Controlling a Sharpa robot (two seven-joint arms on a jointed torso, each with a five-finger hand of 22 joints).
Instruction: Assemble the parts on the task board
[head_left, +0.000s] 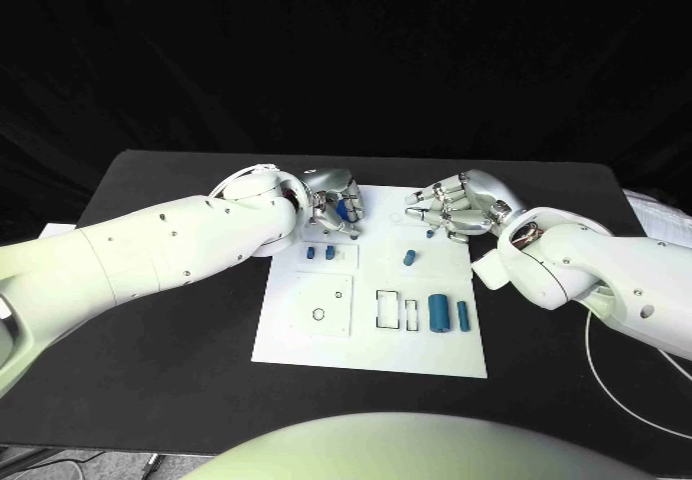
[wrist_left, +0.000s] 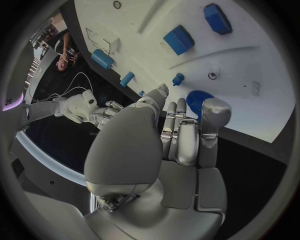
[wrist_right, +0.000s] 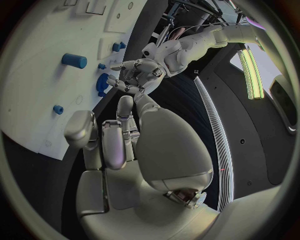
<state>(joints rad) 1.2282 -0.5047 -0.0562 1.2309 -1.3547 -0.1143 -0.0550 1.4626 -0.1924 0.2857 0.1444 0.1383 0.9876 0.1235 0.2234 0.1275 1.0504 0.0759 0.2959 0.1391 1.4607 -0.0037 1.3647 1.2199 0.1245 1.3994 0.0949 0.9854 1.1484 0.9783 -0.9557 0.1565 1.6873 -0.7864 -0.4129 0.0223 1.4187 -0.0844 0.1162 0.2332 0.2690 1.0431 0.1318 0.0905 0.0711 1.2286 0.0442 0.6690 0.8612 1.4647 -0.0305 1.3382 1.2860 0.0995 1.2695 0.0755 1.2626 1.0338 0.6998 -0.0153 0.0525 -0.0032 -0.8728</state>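
— Starting at the left of the head view: left hand (head_left: 335, 207) over the upper left corner of the task board (head_left: 368, 345), fingers pointed down at it.

— Holding anything?

— Hard to say. A blue toothed disc (wrist_left: 199, 102) right at the fingertips, partly hidden behind them in the left wrist view. Touching or just short of touching — cannot tell, and no clear pinch either.

— And the disc's lie?

— Flat on the white surface, as far as can be judged, so no long axis to line up with; flat face up, teeth round the edge. Just beyond the fingertips, straight ahead of the palm.

— Moving right, then.

— Below the left hand, two short blue pegs (head_left: 312, 254) side by side. Further right, near the board's middle, a slanted blue peg (head_left: 410, 258). Lower right of the board, two blue cylinders (head_left: 438, 313) lying parallel, long axes running up and down the frame.

— Right hand?

— Right hand (head_left: 456, 208) at the upper right of the board, level with the left. Nothing in it; fingers loosely bent, thumb standing apart.

— Nearer hand for the disc?

— The left, plainly — right at the disc, while the right sits well apart across the board's top edge. Probably a closing of the left fingers round the rim next.
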